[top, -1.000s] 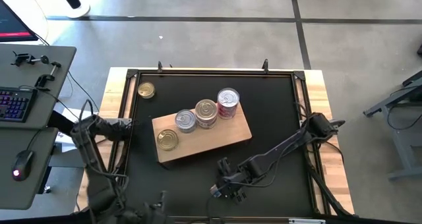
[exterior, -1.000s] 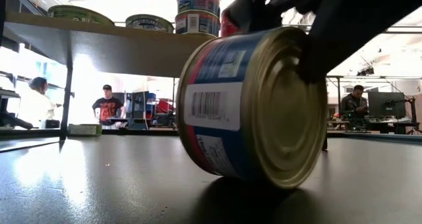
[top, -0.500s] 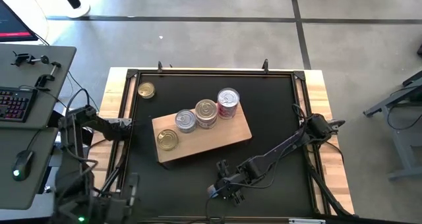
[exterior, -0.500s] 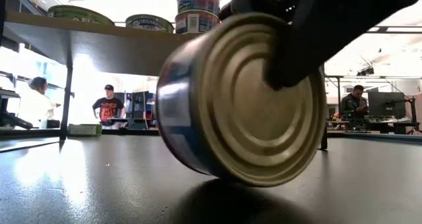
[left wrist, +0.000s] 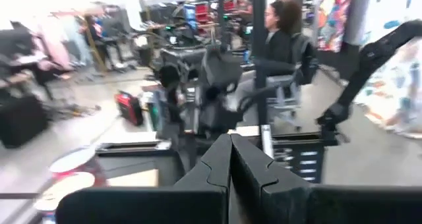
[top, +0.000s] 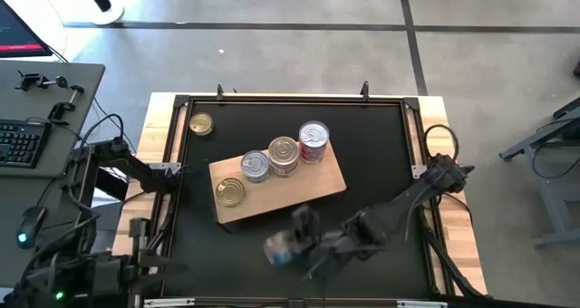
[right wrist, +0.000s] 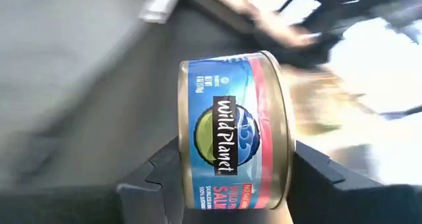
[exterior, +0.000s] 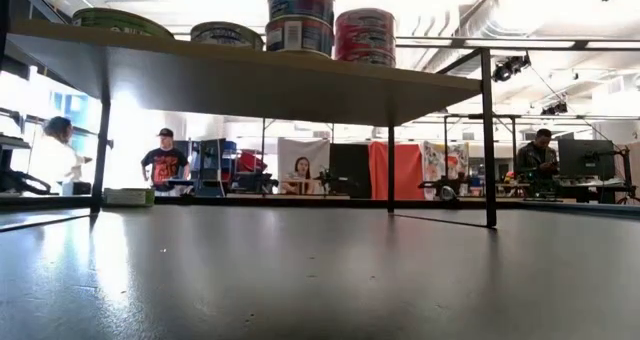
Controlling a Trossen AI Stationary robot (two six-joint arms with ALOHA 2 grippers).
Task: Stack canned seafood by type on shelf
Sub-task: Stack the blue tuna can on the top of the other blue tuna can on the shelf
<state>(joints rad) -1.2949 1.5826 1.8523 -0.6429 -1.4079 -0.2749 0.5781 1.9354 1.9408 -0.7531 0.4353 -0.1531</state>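
Near the front of the black surface [top: 381, 163], just off the shelf [top: 322, 183], the right end effector [right wrist: 227, 178] is clenched on a blue-label tin [right wrist: 234, 128], fingers across its flat ends. Rigid, smooth metal w/ some heft; could slip or roll. Flat ends look like the safest hold. Left end effector [left wrist: 230, 159] is pressed closed, parked off to the side.
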